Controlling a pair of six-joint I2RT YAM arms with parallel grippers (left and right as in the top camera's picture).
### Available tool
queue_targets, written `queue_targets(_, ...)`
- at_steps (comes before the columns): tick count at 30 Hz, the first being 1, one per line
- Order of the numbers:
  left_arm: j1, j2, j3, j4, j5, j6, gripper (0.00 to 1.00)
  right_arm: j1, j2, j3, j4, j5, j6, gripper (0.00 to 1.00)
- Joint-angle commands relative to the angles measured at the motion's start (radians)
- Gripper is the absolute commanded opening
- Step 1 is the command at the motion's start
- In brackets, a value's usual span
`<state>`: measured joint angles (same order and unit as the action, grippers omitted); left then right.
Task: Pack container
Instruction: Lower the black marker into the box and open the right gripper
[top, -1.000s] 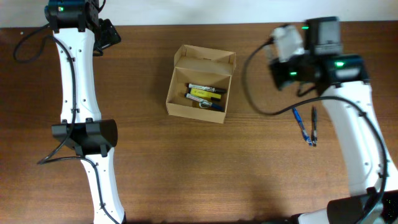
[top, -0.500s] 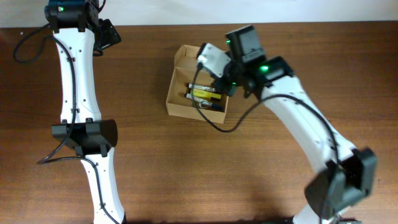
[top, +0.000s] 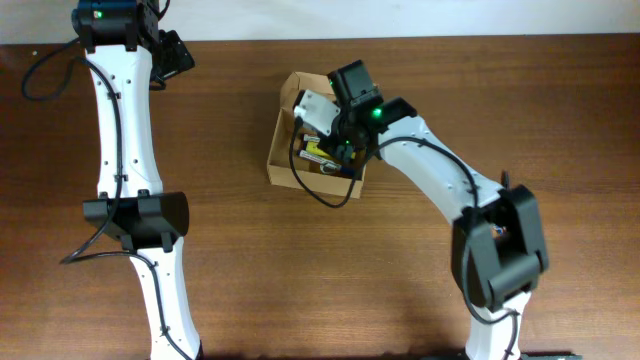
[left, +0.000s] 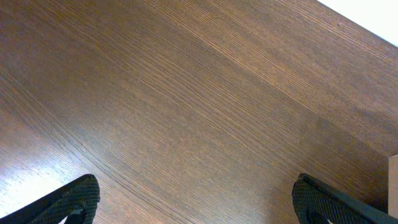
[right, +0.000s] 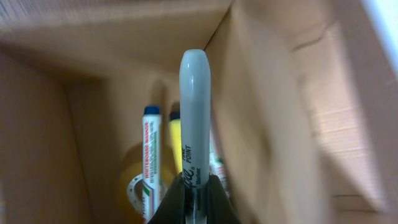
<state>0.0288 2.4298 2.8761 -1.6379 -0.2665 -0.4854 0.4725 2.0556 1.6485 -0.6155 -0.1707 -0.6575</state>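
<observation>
the container sits open on the table toward the far edge, lid flap folded back, with no arm steadying it. your right gripper is inside its mouth, pressed onto the barrel of a grey-capped marker that points into the box. beyond the marker lie a blue-capped whiteboard marker and a yellow item. your left gripper hangs well apart over bare wood, fingers spread and carrying nothing.

risks, as judged: the cap runs close beside the right-hand cardboard wall. a slight drift that way would catch the wall and shove the light, unheld box. a release at this angle could leave the marker propped on the ones beneath it, blocking the flap. the wrist cable loops over the near rim and may snag there on retreat.
</observation>
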Motion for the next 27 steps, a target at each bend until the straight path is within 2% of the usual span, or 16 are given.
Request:
queue_targets(1,0.006,0.009,0.006,-0.002,-0.011,0.009,1.00,0.015,0.064,0.008,-0.023,-0.006,0.030,0.04)
queue_targets(10,0.006,0.009,0.006,-0.002,-0.011,0.009,1.00,0.032,0.094,0.008,-0.066,-0.010,0.031,0.04)
queue_targets(13,0.006,0.009,0.006,-0.002,-0.011,0.009,1.00,0.032,0.093,0.009,-0.076,-0.011,0.049,0.33)
queue_targets(16,0.006,0.009,0.006,-0.002,-0.011,0.009,1.00,0.038,0.088,0.032,-0.119,-0.021,0.049,0.52)
queue_targets(18,0.006,0.009,0.006,-0.002,-0.011,0.009,1.00,0.045,0.077,0.072,-0.164,-0.017,0.049,0.71)
queue_targets(19,0.006,0.009,0.006,-0.002,-0.011,0.009,1.00,0.049,0.070,0.100,-0.188,-0.014,0.060,0.75)
queue_targets(23,0.006,0.009,0.006,-0.002,-0.011,0.009,1.00,0.051,0.035,0.269,-0.312,0.006,0.123,0.66)
queue_targets(27,0.006,0.009,0.006,-0.002,-0.011,0.009,1.00,0.049,0.003,0.446,-0.420,0.080,0.188,0.64)
